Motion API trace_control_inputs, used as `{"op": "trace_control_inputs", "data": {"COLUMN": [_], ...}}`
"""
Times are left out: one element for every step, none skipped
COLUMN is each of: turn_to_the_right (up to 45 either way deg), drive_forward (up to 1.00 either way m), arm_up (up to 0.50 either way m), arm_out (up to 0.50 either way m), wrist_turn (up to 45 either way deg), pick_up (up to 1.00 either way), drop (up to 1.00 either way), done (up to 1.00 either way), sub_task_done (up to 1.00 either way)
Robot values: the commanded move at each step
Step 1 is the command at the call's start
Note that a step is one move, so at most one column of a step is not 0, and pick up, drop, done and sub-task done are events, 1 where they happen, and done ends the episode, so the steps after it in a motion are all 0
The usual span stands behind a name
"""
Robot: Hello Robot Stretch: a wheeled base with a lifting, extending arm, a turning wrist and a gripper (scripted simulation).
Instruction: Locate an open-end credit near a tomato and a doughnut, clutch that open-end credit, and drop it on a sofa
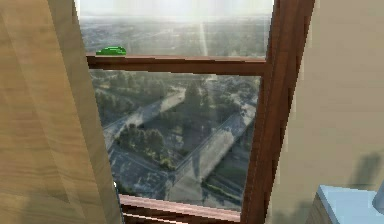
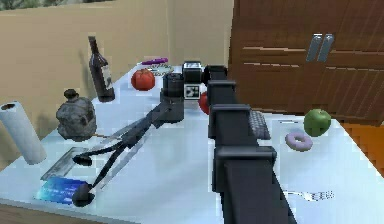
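Two thin fingers [image 2: 112, 147] of the gripper [image 2: 82, 178] end at a blue card [image 2: 60, 188] lying flat near the corner of the table [image 2: 180, 170], at the arm side view's lower left. Whether they have hold of it cannot be told. A tomato [image 2: 143, 79] and a pink doughnut [image 2: 298, 140] sit farther across the same table.

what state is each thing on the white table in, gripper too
dark glass wine bottle, upright
white paper towel roll, standing on end
round red tomato, whole
pink ring doughnut, lying flat
round green apple, whole
flat blue card, lying flat
dark two-finger gripper, cannot tell whether it holds anything
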Motion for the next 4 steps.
{"op": "trace_control_inputs", "data": {"turn_to_the_right": [0.0, 0.0, -45.0, -45.0], "drive_forward": [0.0, 0.0, 0.0, 0.0], "arm_up": [0.0, 0.0, 0.0, 0.0], "arm_out": [0.0, -0.26, 0.0, 0.0], "wrist_turn": [-12.0, 0.0, 0.0, 0.0], "pick_up": [0.0, 0.0, 0.0, 0.0], "drop": [0.0, 0.0, 0.0, 0.0], "done": [0.0, 0.0, 0.0, 0.0], "sub_task_done": [0.0, 0.0, 0.0, 0.0]}}
